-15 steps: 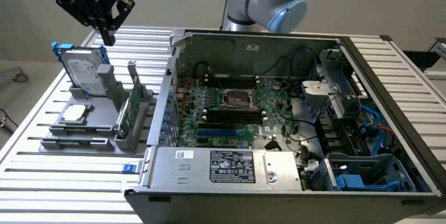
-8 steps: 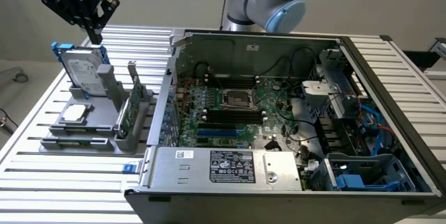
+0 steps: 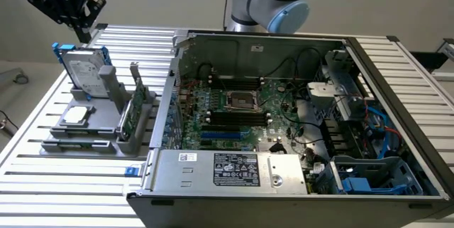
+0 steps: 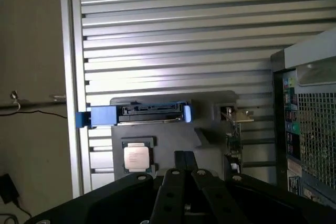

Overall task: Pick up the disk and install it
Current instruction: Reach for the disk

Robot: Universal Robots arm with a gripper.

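The claw (image 3: 82, 30) is closed on nothing and hangs in the air at twelve o'clock of the disk (image 3: 84, 71). In the exterior view the disk stands on edge in the grey holder (image 3: 85, 132), at nine o'clock of the open case (image 3: 284, 212). A chip (image 3: 76, 115) lies at six o'clock of the disk.

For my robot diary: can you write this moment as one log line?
end effector: shut, empty, above disk | disk: upright in grey holder | install: not done
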